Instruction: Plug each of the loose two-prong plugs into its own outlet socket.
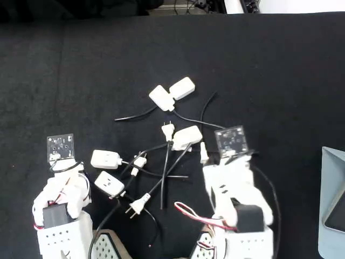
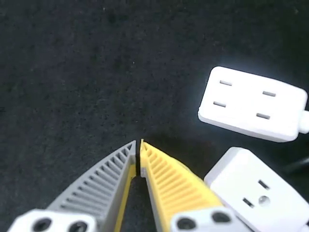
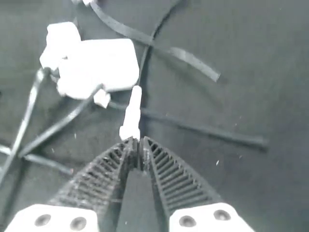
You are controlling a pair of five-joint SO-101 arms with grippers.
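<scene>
The black tabletop carries a loose tangle near its middle. A pair of white blocks lies touching at the far side. A single outlet block sits nearer. Two more outlet blocks lie close together toward the left. Among crossing black cords lie four white two-prong plugs, one just beside the single block. A grey-blue tray rests at the right edge.
</scene>
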